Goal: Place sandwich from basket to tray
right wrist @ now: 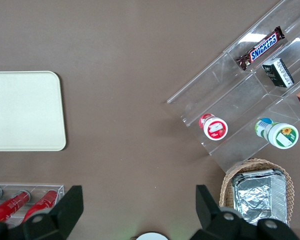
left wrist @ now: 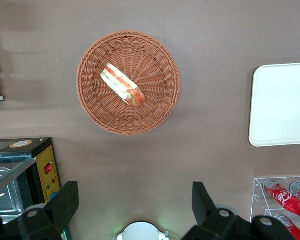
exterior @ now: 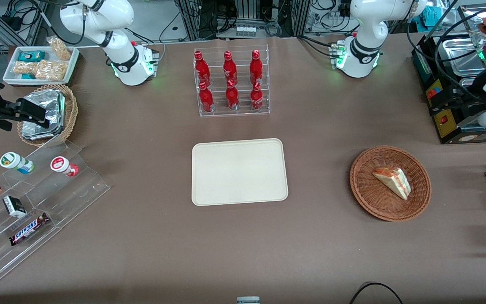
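Left gripper (left wrist: 135, 205) spread wide, empty, high above round reddish-brown wicker basket (left wrist: 92, 107) holding clear-wrapped triangular sandwich (left wrist: 121, 85); cream rectangular tray (exterior: 239, 172) bare.

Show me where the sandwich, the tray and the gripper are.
sandwich (exterior: 392, 181): front view, middle of the wedge.
tray (exterior: 239, 172): front view, bare flat middle.
gripper (left wrist: 135, 206): left wrist view, midway between its open fingertips, above the table.

table (exterior: 319, 126): brown | on it: tray (exterior: 239, 172); basket (exterior: 373, 198); bottle rack (exterior: 231, 82); gripper (left wrist: 135, 200) above, fingers spread
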